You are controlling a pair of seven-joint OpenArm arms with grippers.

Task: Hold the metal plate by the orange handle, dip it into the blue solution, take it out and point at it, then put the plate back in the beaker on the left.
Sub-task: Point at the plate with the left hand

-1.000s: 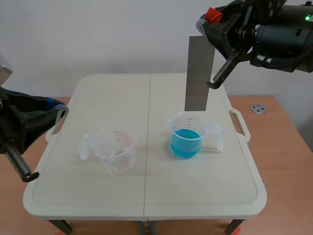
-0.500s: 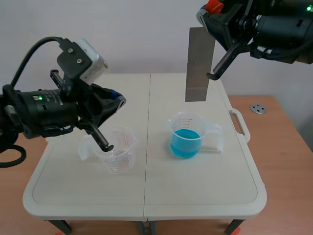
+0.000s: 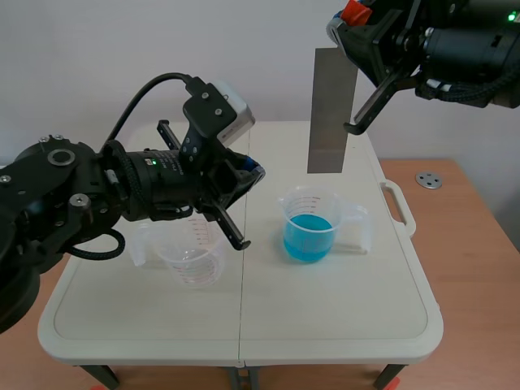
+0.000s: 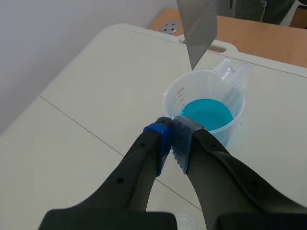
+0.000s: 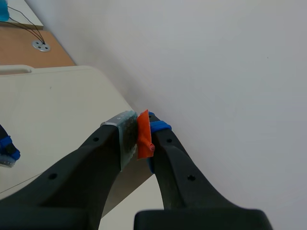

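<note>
A grey metal plate (image 3: 331, 110) hangs upright in the air above the beaker of blue solution (image 3: 309, 225), its lower edge well clear of the rim. My right gripper (image 3: 351, 18) is shut on the plate's orange handle (image 5: 144, 135) at the top. My left gripper (image 3: 253, 172) is shut on nothing; its tips (image 4: 171, 135) sit just short of the blue beaker (image 4: 207, 111) and aim toward the plate (image 4: 197, 26). The empty clear beaker (image 3: 191, 250) stands on the left half of the table, partly hidden behind the left arm.
The white folding table (image 3: 244, 325) has a centre seam and side handles. A round metal disc (image 3: 428, 179) lies on the wooden surface at the right. A plain wall stands behind.
The left arm has swung from the table's left edge toward the middle and come down, bringing its shut tips close to the plate and blue beaker. The right gripper lifted the plate slightly, then held still.
</note>
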